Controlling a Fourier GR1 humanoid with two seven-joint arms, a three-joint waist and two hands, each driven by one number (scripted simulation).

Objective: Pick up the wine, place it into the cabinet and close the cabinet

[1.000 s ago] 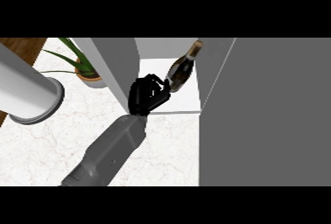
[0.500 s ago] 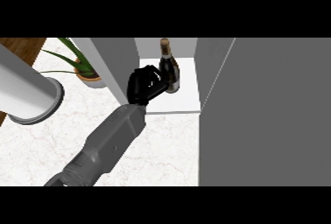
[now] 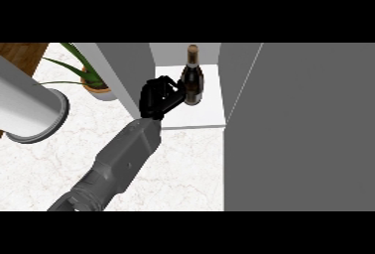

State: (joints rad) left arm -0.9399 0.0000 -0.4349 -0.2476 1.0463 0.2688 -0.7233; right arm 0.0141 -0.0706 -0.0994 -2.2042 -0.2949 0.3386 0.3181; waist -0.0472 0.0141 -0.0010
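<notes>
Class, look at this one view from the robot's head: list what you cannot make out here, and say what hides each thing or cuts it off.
- Right hand: shows nowhere in the head view.
- Cabinet interior: the grey door and side wall cover all but the white shelf and parts of the back and inner side walls.
- Left hand against the wine bottle: whether the fingers touch the bottle cannot be told.
- Plant: its pot is partly behind the cabinet wall.

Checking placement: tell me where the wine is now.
Head view, upper middle: the wine stands upright on the cabinet shelf, the hand at its left.
</notes>
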